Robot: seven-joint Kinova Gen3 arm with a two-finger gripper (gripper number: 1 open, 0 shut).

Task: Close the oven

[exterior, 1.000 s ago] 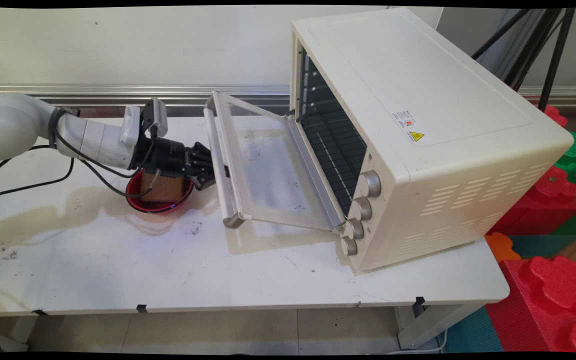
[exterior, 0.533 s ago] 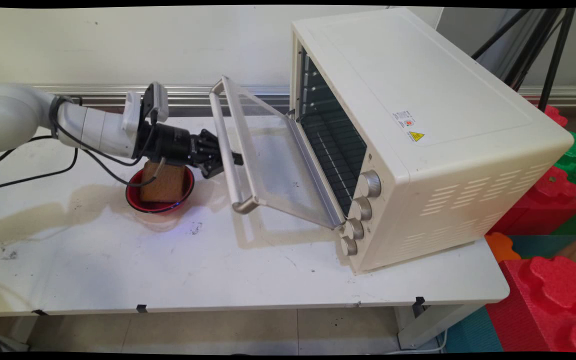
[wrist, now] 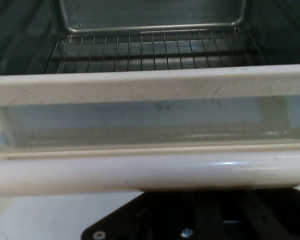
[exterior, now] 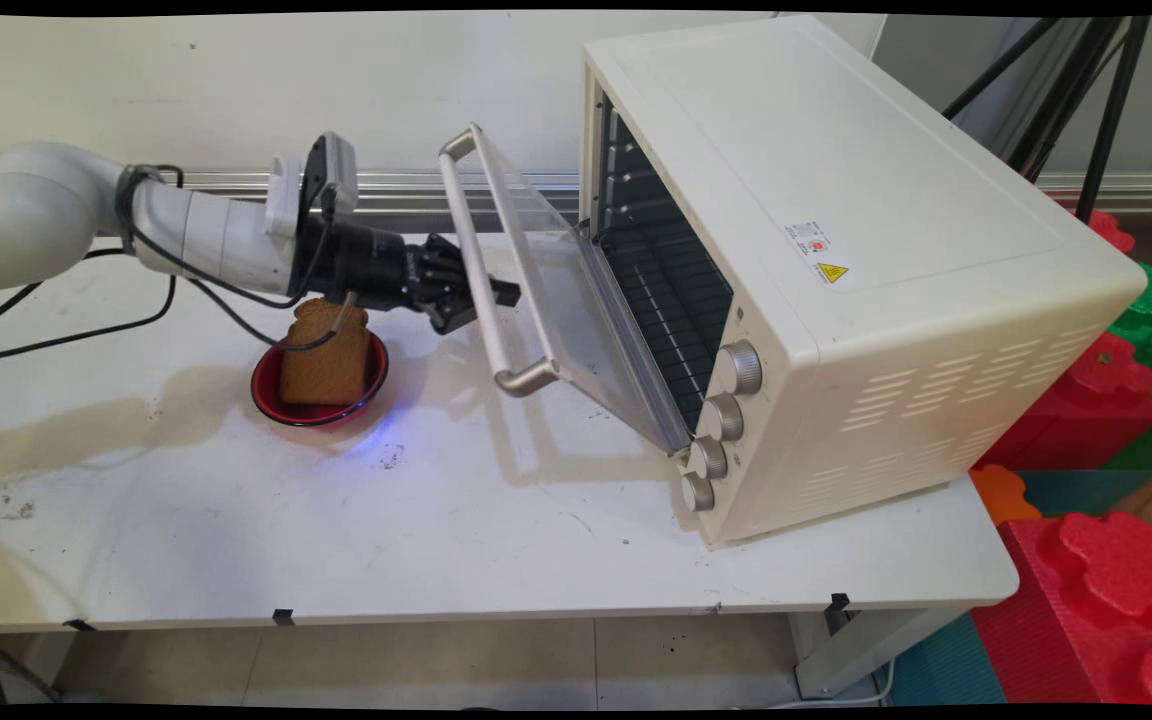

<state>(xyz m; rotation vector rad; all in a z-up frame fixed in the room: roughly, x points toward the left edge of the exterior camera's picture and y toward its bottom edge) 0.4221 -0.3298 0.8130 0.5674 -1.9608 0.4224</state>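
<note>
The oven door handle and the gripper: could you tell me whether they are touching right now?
Touching. In the main view the gripper reaches around the oven door handle, a fingertip showing past it; the hand view shows the handle lying right across the linkage.

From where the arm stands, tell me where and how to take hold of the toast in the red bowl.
Grip the toast by its rounded upper edge, coming from above. It stands on edge, leaning in the red bowl, so the top rises clear of the rim while the lower part sits inside. The fingers would probably close across its thin faces.
</note>
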